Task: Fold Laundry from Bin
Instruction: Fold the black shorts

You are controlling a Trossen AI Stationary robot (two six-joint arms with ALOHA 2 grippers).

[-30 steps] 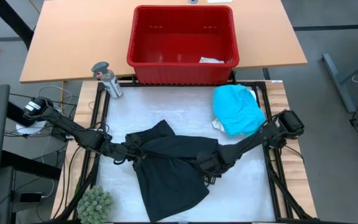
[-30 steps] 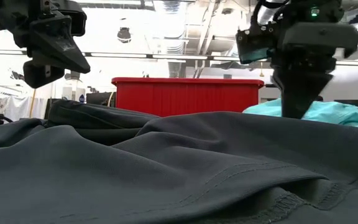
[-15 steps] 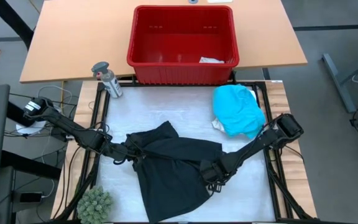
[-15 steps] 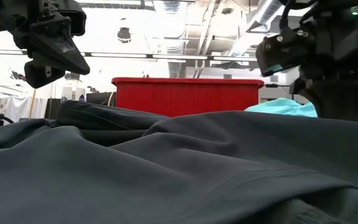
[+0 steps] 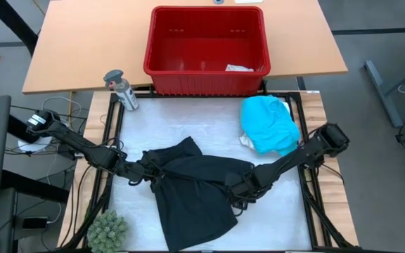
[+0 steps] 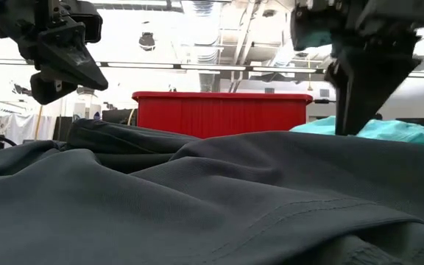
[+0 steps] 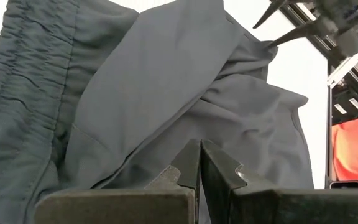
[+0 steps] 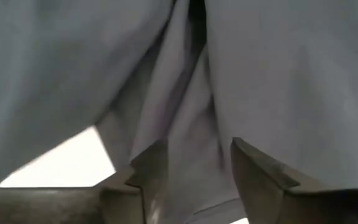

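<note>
Under the right hand [image 5: 236,195], its fingers parted, lies the black clothing [image 5: 192,193].

We see the black garment [image 5: 192,190] spread across the middle of the white mat [image 5: 188,123], both arms lying over it. The turquoise shirt [image 5: 269,123] blocks the right edge. The far strip before the bin [image 5: 207,77] lies bare. Spray bottle [image 5: 121,89] guards the far-left corner, green plant [image 5: 107,230] the near-left.
</note>
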